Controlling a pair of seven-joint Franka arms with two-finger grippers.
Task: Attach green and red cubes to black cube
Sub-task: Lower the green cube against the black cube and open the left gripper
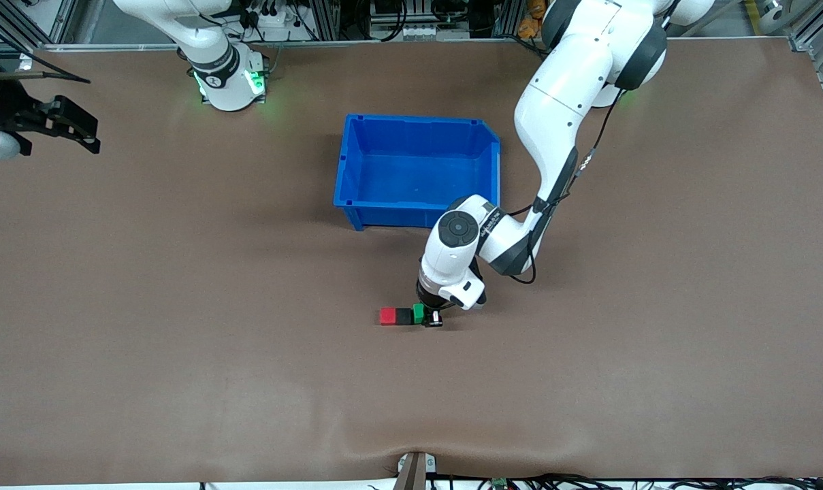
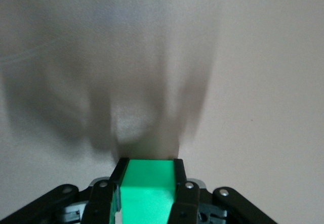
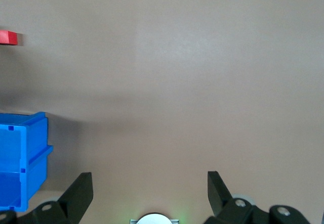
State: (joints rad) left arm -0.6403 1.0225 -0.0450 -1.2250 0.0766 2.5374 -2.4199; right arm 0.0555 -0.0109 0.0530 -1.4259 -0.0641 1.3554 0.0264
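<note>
The red cube, the black cube and the green cube stand in a row on the table, nearer the front camera than the blue bin. Red touches black. Green sits against black's side toward the left arm's end. My left gripper is shut on the green cube, with a finger on each side of it. My right gripper waits open and empty above the right arm's end of the table. In the right wrist view it is open, and the red cube shows far off.
An empty blue bin stands mid-table, farther from the front camera than the cubes; its corner shows in the right wrist view. The left arm's wrist hangs between the bin and the cubes. Bare brown table surrounds the row.
</note>
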